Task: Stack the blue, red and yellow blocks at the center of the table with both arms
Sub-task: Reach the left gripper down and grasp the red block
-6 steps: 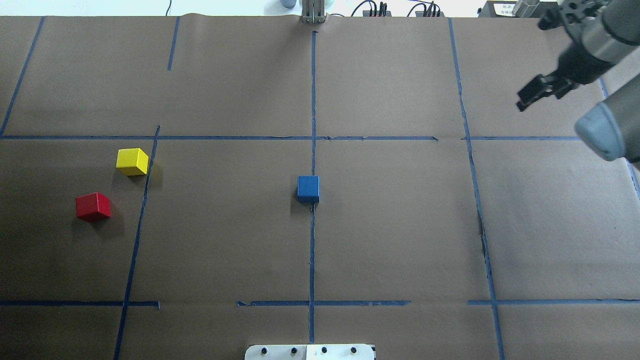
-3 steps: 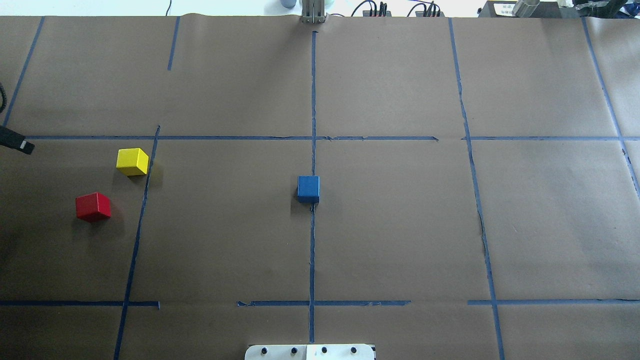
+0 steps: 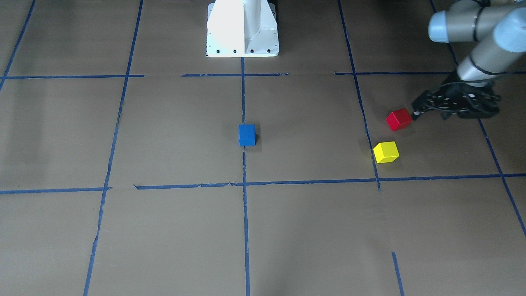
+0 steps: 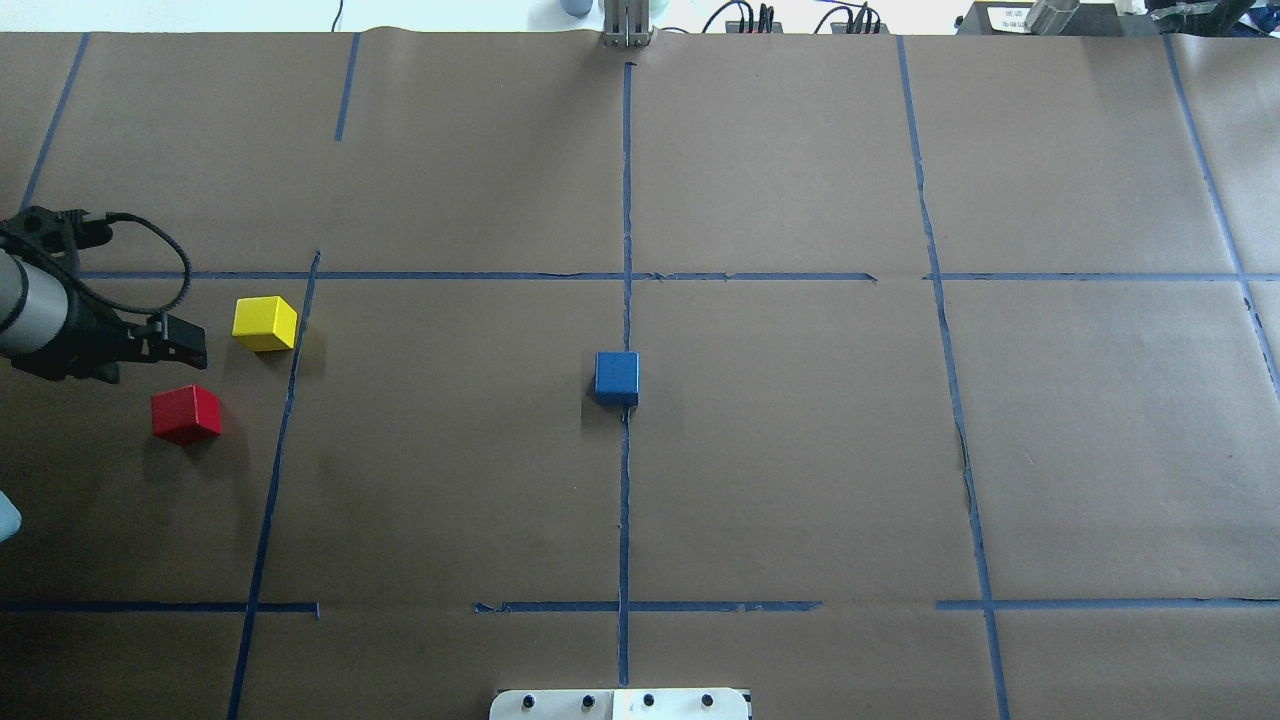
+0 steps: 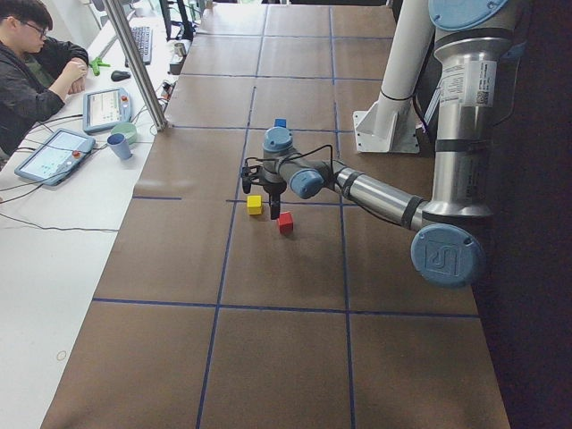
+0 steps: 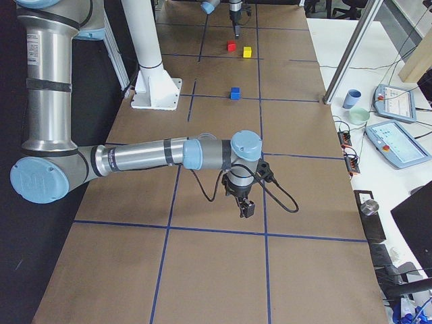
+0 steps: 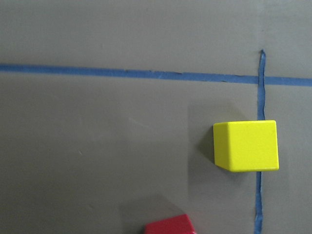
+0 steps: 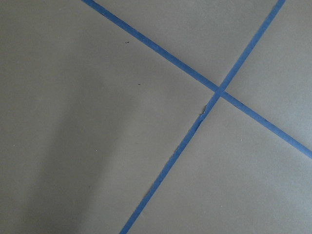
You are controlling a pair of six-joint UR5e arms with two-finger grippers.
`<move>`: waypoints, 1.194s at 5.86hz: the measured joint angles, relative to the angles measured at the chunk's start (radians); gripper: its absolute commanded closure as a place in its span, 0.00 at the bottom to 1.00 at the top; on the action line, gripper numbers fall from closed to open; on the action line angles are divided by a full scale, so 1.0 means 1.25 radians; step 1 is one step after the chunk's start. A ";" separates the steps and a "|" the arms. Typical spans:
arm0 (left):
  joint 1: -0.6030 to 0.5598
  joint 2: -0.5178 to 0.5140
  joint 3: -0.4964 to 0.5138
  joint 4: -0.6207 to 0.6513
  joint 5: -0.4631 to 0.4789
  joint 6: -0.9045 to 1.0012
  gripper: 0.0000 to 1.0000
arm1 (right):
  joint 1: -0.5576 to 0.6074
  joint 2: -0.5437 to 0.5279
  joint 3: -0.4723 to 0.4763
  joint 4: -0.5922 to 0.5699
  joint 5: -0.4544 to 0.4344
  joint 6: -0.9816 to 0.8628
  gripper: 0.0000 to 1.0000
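Note:
The blue block [image 4: 616, 377] sits on the centre tape line of the table [image 4: 800, 450], also seen in the front view [image 3: 247, 135]. The red block [image 4: 186, 413] [image 3: 398, 119] and the yellow block [image 4: 265, 323] [image 3: 386, 152] lie apart at the left side. My left gripper [image 4: 148, 354] [image 3: 430, 115] hangs open and empty above the table, just beyond the red block and left of the yellow one. The left wrist view shows the yellow block [image 7: 246, 146] and the red block's edge [image 7: 168, 225]. My right gripper [image 6: 246, 208] hovers over bare table far right; it is empty, but I cannot tell whether it is open.
The white pedestal [image 3: 242, 28] stands at the robot's edge of the table. A person [image 5: 27, 80] sits at a white side table with tablets and a cup [image 5: 119, 145]. A metal pole [image 5: 143, 71] rises at the far edge.
The right arm has left the overhead view at the top right. The left arm came in from the left edge and moved right, up to the red and yellow blocks. No block moved.

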State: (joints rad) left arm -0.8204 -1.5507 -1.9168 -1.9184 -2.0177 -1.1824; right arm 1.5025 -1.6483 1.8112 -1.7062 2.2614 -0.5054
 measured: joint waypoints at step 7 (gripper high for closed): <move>0.084 0.028 0.034 -0.011 0.042 -0.050 0.00 | 0.004 -0.020 -0.005 0.003 0.001 0.066 0.00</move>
State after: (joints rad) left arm -0.7150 -1.5152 -1.8739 -1.9324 -1.9654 -1.2449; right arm 1.5079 -1.6731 1.8055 -1.7027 2.2622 -0.4234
